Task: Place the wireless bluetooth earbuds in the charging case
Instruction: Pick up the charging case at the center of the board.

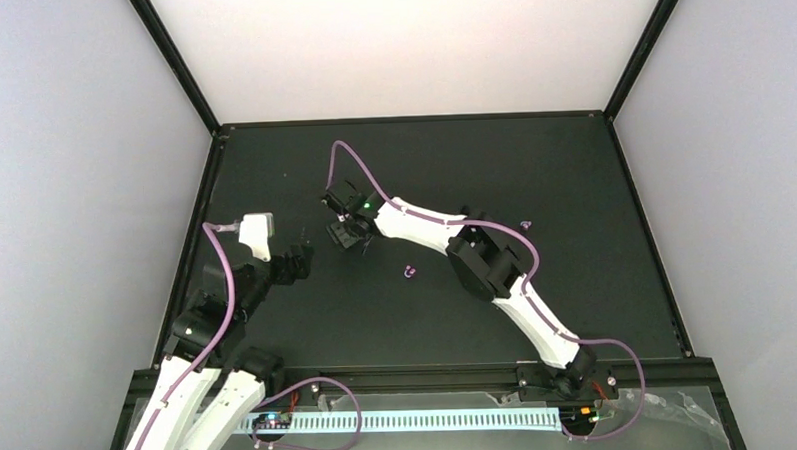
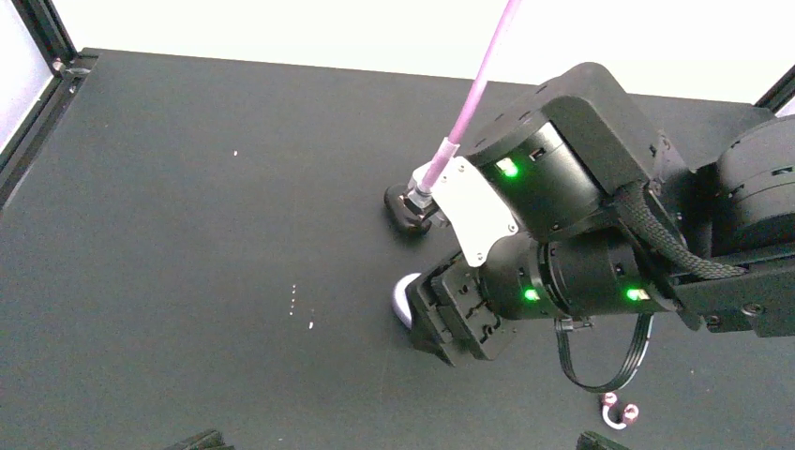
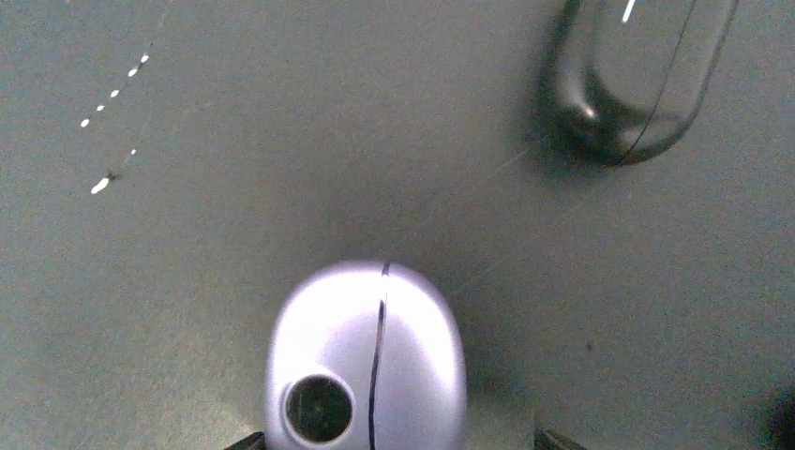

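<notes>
A closed lavender charging case (image 3: 366,361) with a dark seam and a round dark hole lies on the black table (image 1: 573,179). My right gripper (image 3: 398,442) hangs low over it, open, with the case between its fingertips (image 3: 553,439); there is a gap on the right side. In the left wrist view only the case's edge (image 2: 403,300) shows from under the right gripper (image 1: 347,235). A small purple-and-white earbud (image 2: 616,411) lies to the right (image 1: 410,273). My left gripper (image 1: 298,261) hovers open at the left, holding nothing.
A glossy black case (image 3: 642,75) lies just beyond the lavender one, half hidden by the right arm's cable plug (image 2: 405,208). Another small purple piece (image 1: 526,225) lies further right. Black frame rails (image 1: 204,222) edge the table.
</notes>
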Robot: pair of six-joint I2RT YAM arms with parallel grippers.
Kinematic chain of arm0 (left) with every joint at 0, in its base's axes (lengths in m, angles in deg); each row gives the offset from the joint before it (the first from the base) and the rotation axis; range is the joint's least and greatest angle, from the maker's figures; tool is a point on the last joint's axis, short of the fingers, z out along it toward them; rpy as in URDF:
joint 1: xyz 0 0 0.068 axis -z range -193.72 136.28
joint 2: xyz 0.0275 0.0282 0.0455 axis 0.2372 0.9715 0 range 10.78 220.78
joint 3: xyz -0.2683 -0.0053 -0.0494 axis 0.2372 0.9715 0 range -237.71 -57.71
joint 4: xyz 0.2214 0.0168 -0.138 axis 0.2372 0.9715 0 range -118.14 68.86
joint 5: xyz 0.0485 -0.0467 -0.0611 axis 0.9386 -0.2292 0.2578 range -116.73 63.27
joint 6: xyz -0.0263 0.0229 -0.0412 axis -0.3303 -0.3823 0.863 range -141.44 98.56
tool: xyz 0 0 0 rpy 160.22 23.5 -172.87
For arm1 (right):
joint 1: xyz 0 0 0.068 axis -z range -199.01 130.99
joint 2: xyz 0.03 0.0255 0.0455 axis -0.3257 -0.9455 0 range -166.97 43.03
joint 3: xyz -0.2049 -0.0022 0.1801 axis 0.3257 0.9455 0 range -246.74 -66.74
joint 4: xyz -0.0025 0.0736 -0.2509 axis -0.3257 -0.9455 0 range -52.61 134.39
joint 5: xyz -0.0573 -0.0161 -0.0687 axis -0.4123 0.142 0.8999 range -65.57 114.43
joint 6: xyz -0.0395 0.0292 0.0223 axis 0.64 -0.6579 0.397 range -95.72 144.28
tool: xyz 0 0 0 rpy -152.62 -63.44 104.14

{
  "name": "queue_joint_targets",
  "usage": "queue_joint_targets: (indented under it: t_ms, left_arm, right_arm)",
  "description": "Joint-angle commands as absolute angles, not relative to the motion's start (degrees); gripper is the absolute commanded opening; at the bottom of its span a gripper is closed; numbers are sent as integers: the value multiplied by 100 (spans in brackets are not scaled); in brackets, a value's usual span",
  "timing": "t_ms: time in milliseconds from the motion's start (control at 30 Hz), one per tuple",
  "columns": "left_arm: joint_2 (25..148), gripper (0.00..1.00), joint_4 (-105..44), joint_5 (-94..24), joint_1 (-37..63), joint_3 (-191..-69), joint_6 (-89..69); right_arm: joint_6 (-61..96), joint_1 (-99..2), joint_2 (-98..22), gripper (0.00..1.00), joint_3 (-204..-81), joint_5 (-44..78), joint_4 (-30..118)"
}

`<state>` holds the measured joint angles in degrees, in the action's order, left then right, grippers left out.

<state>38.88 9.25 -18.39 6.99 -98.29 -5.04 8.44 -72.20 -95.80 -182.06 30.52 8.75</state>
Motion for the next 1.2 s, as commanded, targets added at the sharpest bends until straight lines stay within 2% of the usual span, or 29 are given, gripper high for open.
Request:
queue_joint_targets:
  t_ms: [0, 267, 667, 833, 1067, 1167]
  left_arm:
    - [3822, 99, 845, -1881, 685, -9809, -606]
    - [3838, 99, 817, -1895, 685, -9801, -612]
    - [3854, 99, 785, -1948, 685, -9774, -614]
    - [3856, 99, 746, -2013, 685, -9753, -612]
    - [3882, 99, 537, -2456, 685, -9695, -469]
    - [3899, 99, 493, -2660, 682, -9715, 76]
  right_arm:
    - [884, -7215, -9879, 73, -18568, 3144, 636]
    - [935, -7218, -10107, 62, -18829, 3074, 510]
    - [1074, -7231, -9511, 45, -17826, 2830, 942]
    - [923, -7243, -8466, 42, -16424, 2885, 1637]
    - [994, -7418, -6018, 41, -13786, 3206, 2663]
    - [1258, -7635, -4755, 41, -12940, 3547, 2789]
